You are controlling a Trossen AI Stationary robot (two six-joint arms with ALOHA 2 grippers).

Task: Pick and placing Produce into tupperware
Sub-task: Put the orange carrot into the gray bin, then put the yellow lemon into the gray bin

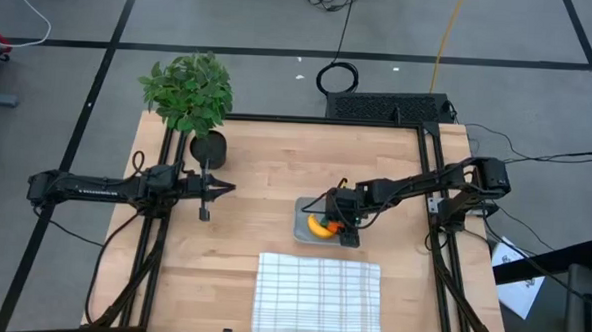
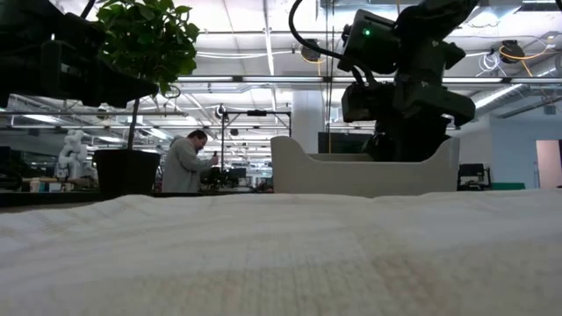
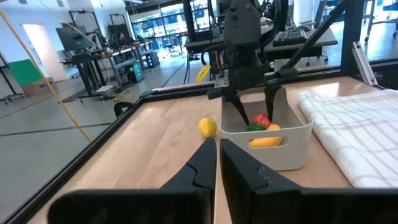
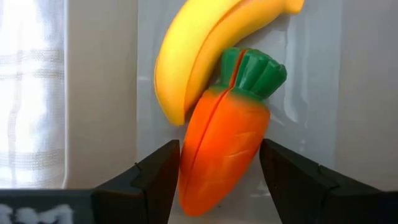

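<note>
The tupperware [image 1: 302, 208] stands mid-table, just beyond the checked cloth. The yellow banana [image 4: 193, 56] and the orange carrot [image 4: 221, 143] lie in it, the carrot's green top against the banana. The yellow lemon [image 3: 208, 127] rests on the wood beside the tupperware's [image 3: 280, 152] far side. My right gripper [image 4: 219, 152] points steeply down into the tupperware, open, with one finger on either side of the carrot. My left gripper [image 3: 217, 144] waits shut and level over the table's left part, near the plant pot.
A potted plant [image 1: 191, 91] stands at the far left corner. The white checked cloth [image 1: 317, 297] lies at the near edge and fills the low view's foreground [image 2: 281, 254]. Bare wood lies between the two arms. A person [image 2: 184, 164] stands far off in the room.
</note>
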